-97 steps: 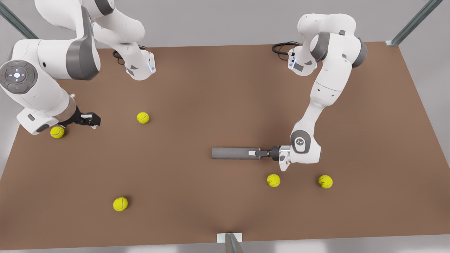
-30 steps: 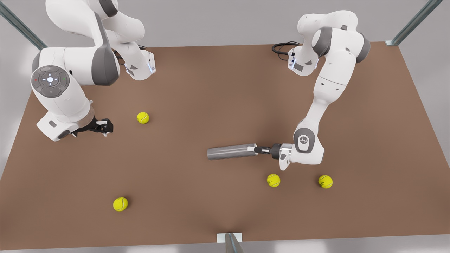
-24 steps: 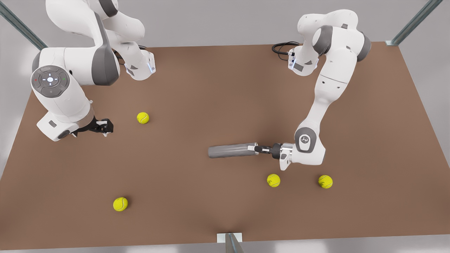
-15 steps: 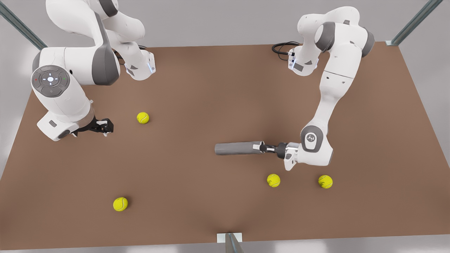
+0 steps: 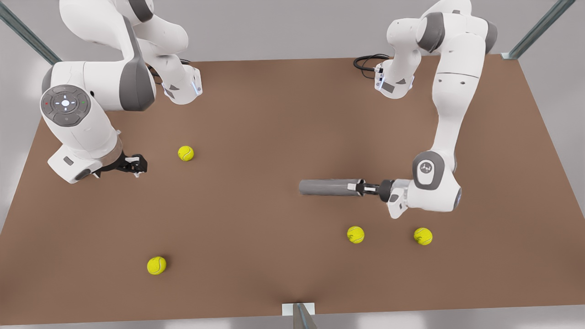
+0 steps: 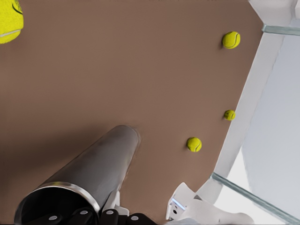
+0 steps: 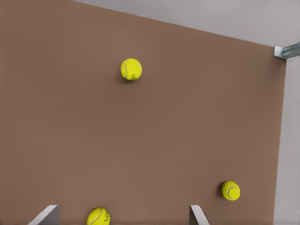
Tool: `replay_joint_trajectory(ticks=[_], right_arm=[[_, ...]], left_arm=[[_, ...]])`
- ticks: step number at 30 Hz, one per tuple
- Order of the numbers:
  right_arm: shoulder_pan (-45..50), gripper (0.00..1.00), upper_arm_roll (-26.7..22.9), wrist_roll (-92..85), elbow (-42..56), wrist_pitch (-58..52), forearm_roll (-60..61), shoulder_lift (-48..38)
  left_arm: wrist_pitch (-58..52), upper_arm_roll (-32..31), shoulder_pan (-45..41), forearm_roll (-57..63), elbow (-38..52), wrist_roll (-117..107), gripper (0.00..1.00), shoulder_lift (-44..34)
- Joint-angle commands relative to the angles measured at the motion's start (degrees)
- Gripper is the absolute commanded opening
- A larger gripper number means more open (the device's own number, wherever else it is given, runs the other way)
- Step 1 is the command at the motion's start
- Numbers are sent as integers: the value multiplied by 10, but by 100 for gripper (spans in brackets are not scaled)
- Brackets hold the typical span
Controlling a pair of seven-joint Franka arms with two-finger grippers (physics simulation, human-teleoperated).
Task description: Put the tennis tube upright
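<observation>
Since earlier, your left gripper (image 5: pixel 361 187), jaws clenched on the tube (image 5: pixel 325 187) rim, has dragged it leftward. Next, tip it upright. Right gripper (image 5: pixel 135 165) waits, jaws released.

Probably simulated robot test cell: bare brown table (image 5: pixel 274 114), plain grey walls, metal frame struts (image 5: pixel 534 29).
</observation>
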Motion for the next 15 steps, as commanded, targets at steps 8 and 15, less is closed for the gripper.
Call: replay_joint_trajectory(ticks=[8, 15], right_arm=[[-1, 100, 0, 0, 0, 1, 0, 0], [0, 100, 0, -2, 0, 1, -12, 0]], left_arm=[[-29, 22, 17, 147, 11, 0, 21, -51], [-26, 23, 21, 294, 12, -77, 21, -102]])
